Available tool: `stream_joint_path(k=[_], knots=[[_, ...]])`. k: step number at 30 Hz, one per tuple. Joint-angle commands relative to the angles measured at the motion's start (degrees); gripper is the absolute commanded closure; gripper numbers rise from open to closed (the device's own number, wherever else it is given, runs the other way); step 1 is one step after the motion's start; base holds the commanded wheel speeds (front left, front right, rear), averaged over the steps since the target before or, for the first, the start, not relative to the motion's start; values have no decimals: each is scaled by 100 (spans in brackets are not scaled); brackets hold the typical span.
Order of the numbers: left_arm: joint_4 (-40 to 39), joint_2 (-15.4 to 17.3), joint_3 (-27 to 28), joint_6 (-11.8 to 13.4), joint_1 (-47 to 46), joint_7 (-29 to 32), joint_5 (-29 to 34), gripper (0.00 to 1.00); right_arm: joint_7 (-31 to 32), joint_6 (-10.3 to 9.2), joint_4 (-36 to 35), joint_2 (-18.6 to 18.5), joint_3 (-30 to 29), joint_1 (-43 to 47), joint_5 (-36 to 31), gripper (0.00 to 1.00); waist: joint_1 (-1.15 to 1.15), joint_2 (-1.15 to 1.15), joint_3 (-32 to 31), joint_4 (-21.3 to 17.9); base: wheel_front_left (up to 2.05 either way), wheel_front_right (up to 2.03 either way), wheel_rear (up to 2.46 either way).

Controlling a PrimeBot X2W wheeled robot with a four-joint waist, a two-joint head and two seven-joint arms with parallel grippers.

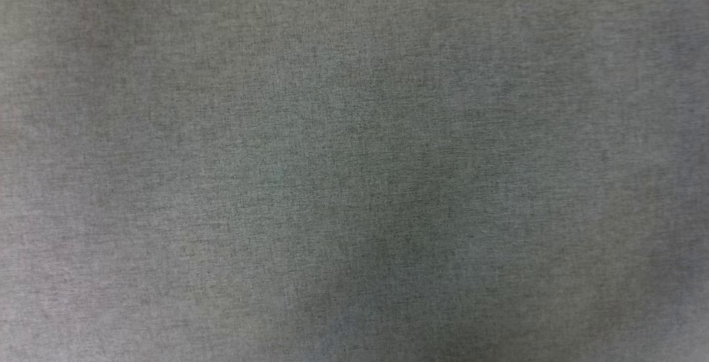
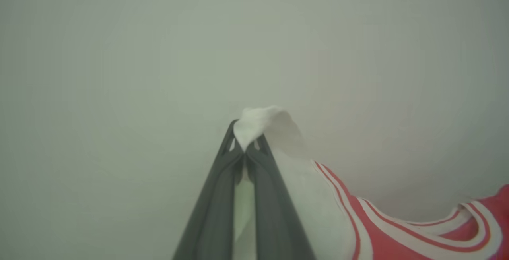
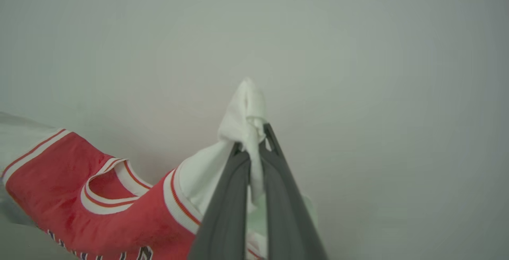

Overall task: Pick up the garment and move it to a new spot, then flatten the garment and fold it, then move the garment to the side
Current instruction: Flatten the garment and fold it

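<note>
two dark long-fingered pincers share the red jersey-style shirt with short white sleeves and striped trim (image 3: 59, 180): the left pincer (image 2: 244, 148) is nipped tight on a bunch of white sleeve cloth (image 2: 270, 123), and the right pincer (image 3: 254, 144) is clamped the same way on the other sleeve (image 3: 242, 109). taking both sleeves looks meant to spread the shirt so it can be carried and laid flat. it is slung between the arms, long axis running sleeve to sleeve, striped neck trim (image 3: 93, 204) sagging midway, black-white lettering (image 3: 145, 252) lower. the head view looks down on a grey woven bench (image 1: 354, 163); whether the shirt hangs clear of it i cannot tell.
</note>
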Motion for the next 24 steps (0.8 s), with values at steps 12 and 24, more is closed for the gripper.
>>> stream_joint_path(k=[12,24], knots=[[1401,-436,7,-350,1040,-311,-496,100,-205,-3,1291,176,1225,785,704,100,-1,0,-442,160,0,0,0],[2287,-675,20,-863,3271,-593,-995,100,-280,-4,1086,-252,2056,3218,1727,100,-1,0,-1986,264,0,0,0]])
